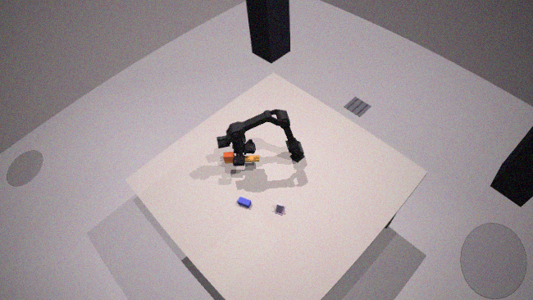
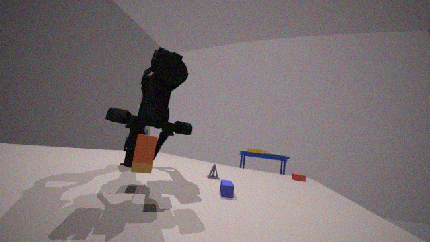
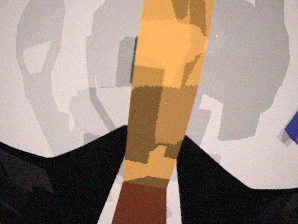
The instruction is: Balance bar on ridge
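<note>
The yellow-orange bar carries a red-orange block on one end. My gripper is shut on the bar near that block. The bar hangs above the table, its shadow lying apart from it. Its far end runs out of the top of the wrist view. The small grey-purple ridge, triangular in side view, stands on the table away from the bar, to the lower right in the top view. The fingertips are hidden behind the block in the exterior view.
A blue block lies on the table between the bar and the ridge, a little to the ridge's left in the top view. The exterior view also shows a red block and a blue bench farther back.
</note>
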Controlling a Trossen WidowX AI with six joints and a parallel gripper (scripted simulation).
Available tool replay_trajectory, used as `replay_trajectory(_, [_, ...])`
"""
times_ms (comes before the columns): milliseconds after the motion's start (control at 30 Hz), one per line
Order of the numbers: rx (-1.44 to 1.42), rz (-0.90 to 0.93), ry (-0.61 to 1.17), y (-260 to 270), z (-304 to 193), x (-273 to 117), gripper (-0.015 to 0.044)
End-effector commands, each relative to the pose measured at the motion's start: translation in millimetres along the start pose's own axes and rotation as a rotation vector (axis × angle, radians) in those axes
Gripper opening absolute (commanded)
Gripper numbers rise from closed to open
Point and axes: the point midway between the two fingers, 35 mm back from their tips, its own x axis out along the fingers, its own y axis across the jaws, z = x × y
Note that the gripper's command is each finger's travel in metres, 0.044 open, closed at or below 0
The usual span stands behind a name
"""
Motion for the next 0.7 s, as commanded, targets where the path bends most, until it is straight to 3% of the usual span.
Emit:
replay_trajectory(0, [-0.003, 0.001, 0.01, 0, 0, -15, 0.0])
replay_trajectory(333, [-0.005, 0.002, 0.01, 0, 4, -34, 0.0])
replay_trajectory(667, [-0.114, 0.0, 0.01, -33, 9, -34, 0.0])
